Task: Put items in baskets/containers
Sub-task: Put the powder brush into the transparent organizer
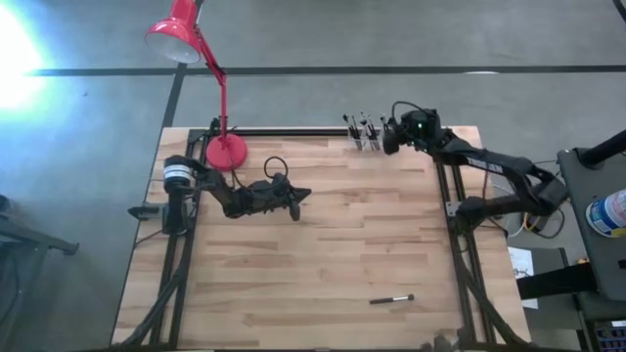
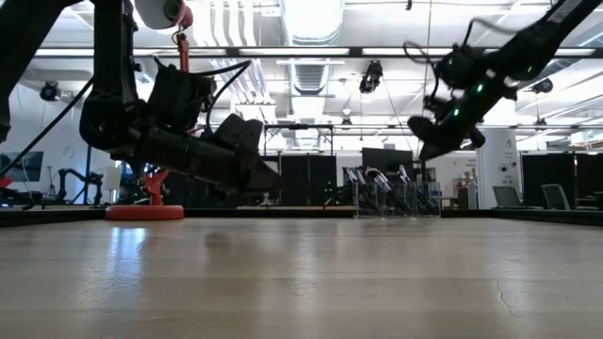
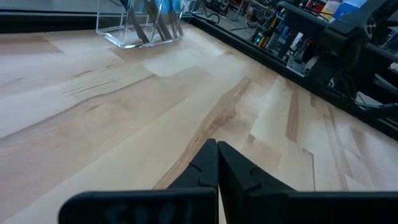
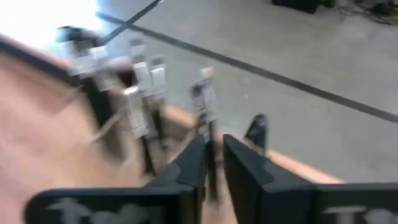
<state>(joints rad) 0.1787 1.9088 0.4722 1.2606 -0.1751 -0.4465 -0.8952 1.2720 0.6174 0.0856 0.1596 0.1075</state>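
The clear organiser stands at the table's far edge with several brushes upright in it, ferrules up; it also shows in the low view and the left wrist view. One dark brush lies flat near the table's near right edge. My right gripper hovers just right of and above the organiser, its fingers a little apart; a brush handle shows through the gap. My left gripper is shut and hangs above the table's left middle.
A red desk lamp has its base on the far left of the table, just behind my left arm, and its shade reaches beyond the far edge. Bare wood lies between the arms and the lone brush.
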